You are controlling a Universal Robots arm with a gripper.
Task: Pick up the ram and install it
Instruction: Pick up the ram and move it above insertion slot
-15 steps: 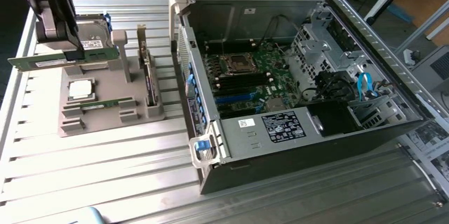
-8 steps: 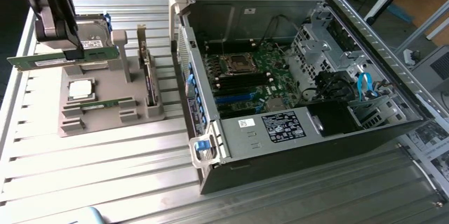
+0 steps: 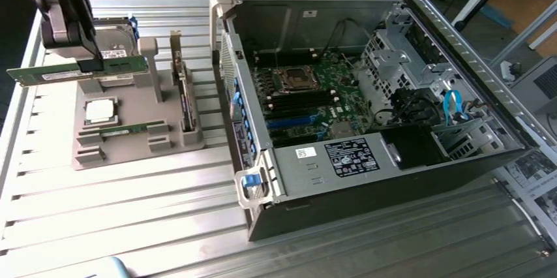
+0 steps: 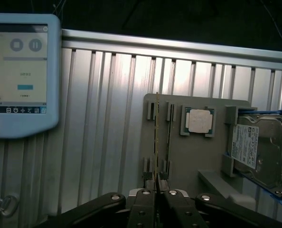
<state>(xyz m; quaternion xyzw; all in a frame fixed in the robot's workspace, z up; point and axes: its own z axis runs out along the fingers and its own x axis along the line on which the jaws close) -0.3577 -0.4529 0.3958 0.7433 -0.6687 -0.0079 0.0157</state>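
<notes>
Ram (image 3: 44, 74) hangs clear above the fixture (image 3: 130, 151), well apart from the case (image 3: 224, 49) rim. Gripper (image 3: 87, 64) is clamped on it mid-length.

A robotics lab: ribbed aluminium workbench (image 3: 130, 213), opened computer tower (image 3: 366, 154), and a teach pendant (image 4: 17, 71).

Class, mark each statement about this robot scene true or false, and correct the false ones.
1. The gripper is shut on the ram. True.
2. The ram is seated in the motherboard. False: it is held above the grey holder, outside the case.
3. A CPU lies in the holder. True.
4. The case is closed. False: its side is open, with the motherboard showing.
</notes>
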